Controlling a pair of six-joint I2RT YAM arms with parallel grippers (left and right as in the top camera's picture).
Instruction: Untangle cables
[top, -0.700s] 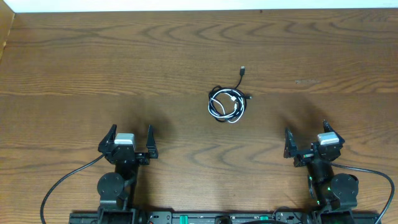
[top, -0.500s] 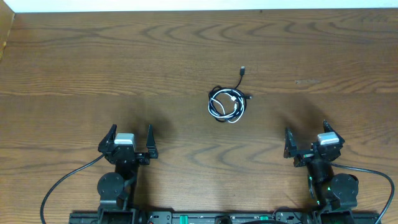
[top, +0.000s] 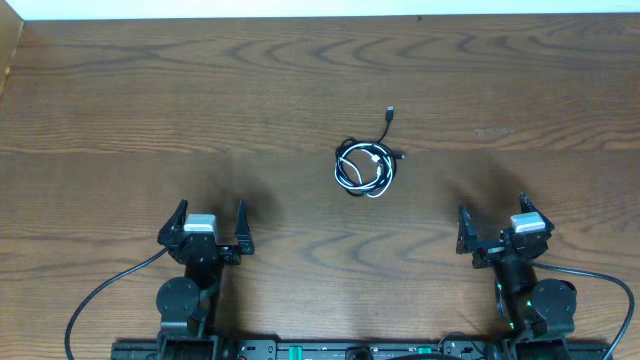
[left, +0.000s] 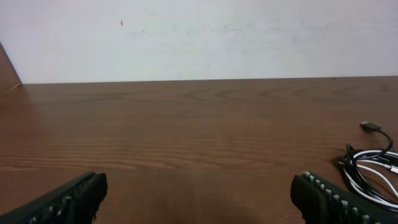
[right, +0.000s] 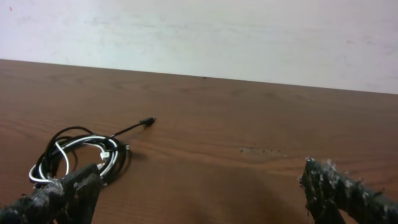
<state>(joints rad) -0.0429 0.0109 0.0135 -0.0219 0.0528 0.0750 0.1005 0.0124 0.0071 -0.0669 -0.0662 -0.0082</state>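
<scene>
Nearest the base, the left gripper (top: 211, 229) and right gripper (top: 497, 232) are sitting released, jaws spread, grasping nothing. Untangling is not yet beginning, by my reading. Farther out, the cables (top: 366, 165) are lying mid-surface (top: 150, 110), black and white loops still wound together, one black plug end trailing away toward the wall.
</scene>
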